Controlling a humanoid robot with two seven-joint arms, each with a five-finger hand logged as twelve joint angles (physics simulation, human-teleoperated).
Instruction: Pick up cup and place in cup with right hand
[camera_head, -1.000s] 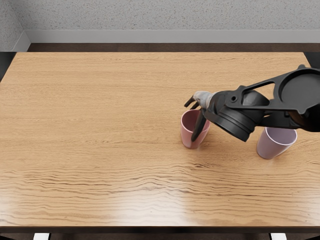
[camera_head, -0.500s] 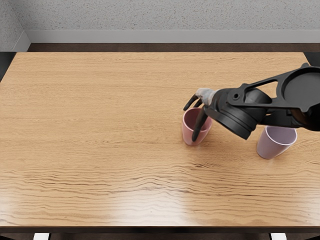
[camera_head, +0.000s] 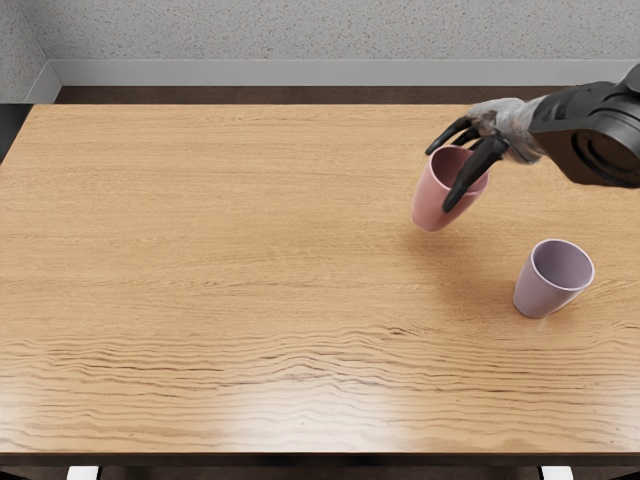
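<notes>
My right hand (camera_head: 450, 172) comes in from the right edge and grips the pink cup (camera_head: 434, 202) by its upper part, thumb across the near side and other fingers at the far rim. The pink cup is tilted a little, its mouth up, and hangs above the table, with a faint shadow below it. To the lower right, the purple cup (camera_head: 540, 289) stands upright on the table, mouth open upward and apart from the pink cup.
The wooden table (camera_head: 220, 240) fills most of the view. Its back edge lies before a grey wall, and its front edge runs along the bottom of the picture.
My right hand has risen and moved right and toward the back, carrying the pink cup off the table. The arm no longer overlaps the purple cup, which has stayed put.
</notes>
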